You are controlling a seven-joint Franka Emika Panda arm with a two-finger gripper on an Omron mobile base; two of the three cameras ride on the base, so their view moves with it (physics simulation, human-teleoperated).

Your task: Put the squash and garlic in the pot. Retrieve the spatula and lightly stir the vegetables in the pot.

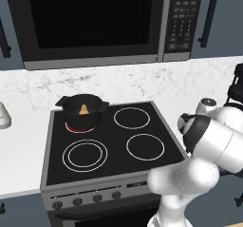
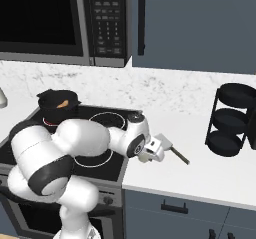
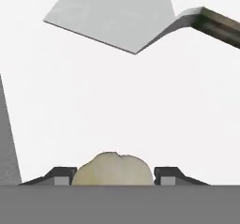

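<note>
The gripper (image 3: pixel 115 178) was low over the white counter (image 3: pixel 117 106) with its two dark fingertips (image 3: pixel 63 176) standing apart on either side of the garlic (image 3: pixel 112 168), close against the bulb, though whether they pressed on it could not be told. Just beyond the gripper lay the spatula (image 3: pixel 112 17), blade flat on the counter. The pot (image 1: pixel 82 110), squash (image 1: pixel 84 108) inside it, sat well away on the stove (image 1: pixel 111 140).

Both base views look forward and down from behind the arm, left and right, sharing the stove (image 1: pixel 109 140) and pot (image 1: pixel 82 110). The hand view looks closely down at the counter (image 3: pixel 117 106), the spatula (image 3: pixel 117 17) near its top.
</note>
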